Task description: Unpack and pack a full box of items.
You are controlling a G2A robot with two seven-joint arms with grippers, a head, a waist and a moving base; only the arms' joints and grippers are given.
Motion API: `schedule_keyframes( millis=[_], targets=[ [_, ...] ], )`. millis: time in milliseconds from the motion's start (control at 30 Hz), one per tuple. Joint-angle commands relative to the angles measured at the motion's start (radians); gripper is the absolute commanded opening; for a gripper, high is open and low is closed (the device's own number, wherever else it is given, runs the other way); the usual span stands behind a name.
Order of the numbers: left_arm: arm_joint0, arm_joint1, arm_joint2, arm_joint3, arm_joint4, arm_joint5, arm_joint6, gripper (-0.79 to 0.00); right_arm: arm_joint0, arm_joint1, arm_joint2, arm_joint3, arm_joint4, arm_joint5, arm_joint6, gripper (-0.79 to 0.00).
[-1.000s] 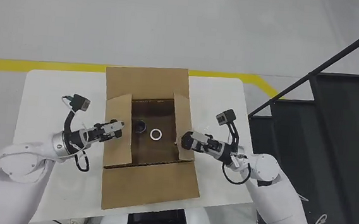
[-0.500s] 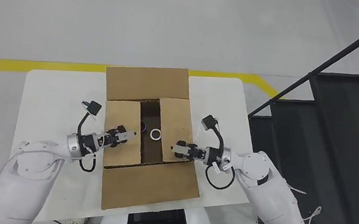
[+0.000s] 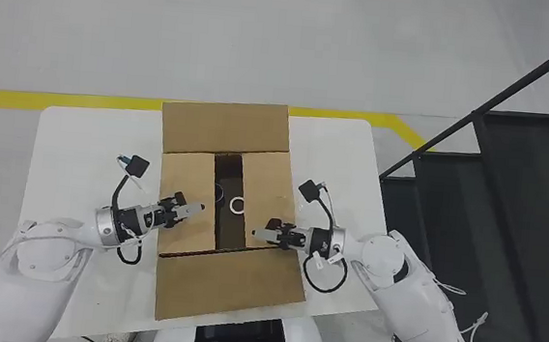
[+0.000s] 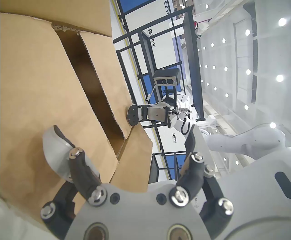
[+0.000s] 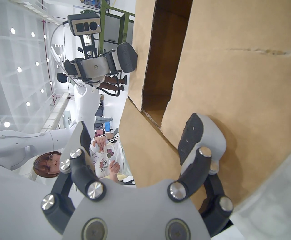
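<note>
Standing on the white tabletop [image 3: 82, 156]: a cardboard box [image 3: 277, 258] is seen at the middle, with its far flap [image 3: 224, 128] and near flap [image 3: 229, 286] laid open and flat.
Side flaps: the left side flap [image 3: 189, 189] and the right side flap [image 3: 266, 185] are folded in over the opening, close to level, with a narrow gap left between them.
Inside the box: a white ring [image 3: 238, 206] and a dark round item [image 3: 217, 192] are glimpsed through that gap, lying side by side.
Left hand [image 3: 182, 207]: it is spread wide with nothing gripped and is set on the left side flap from the outer side. In the wrist view one finger [image 4: 56, 143] is laid flat on the cardboard, while the other is held clear of it.
Right hand [image 3: 268, 233]: it is likewise opened wide and empty, and is placed at the near end of the right side flap. One padded finger [image 5: 200, 138] is pressed against the flap surface.
Behind the tabletop: a yellow floor line [image 3: 67, 102] is seen along the far edge, and a black metal staircase [image 3: 506, 189] stands to the robot's right.
</note>
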Motion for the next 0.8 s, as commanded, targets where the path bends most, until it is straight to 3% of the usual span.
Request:
schedule_keyframes(
  millis=[0,267,533,667,767],
  targets=[
    [0.006,0.002,-0.011,-0.006,-0.006,-0.001,0.002,0.000,-0.002,0.001,0.014,-0.013,0.034,-0.005,-0.008,0.000],
    [0.028,0.013,-0.084,-0.032,-0.063,0.004,0.010,0.000,-0.048,0.027,0.191,-0.068,0.252,0.014,0.084,0.000],
    [0.067,0.023,-0.167,-0.039,-0.086,0.012,0.031,0.000,-0.203,0.074,0.436,-0.083,0.187,0.170,0.264,0.000],
    [0.087,0.026,-0.196,-0.051,-0.089,0.014,0.045,0.000,-0.275,0.084,0.458,-0.087,0.159,0.197,0.334,0.000],
    [0.096,0.028,-0.213,-0.059,-0.093,0.017,0.057,0.000,-0.306,0.085,0.415,-0.092,0.154,0.201,0.363,0.000]
  ],
)
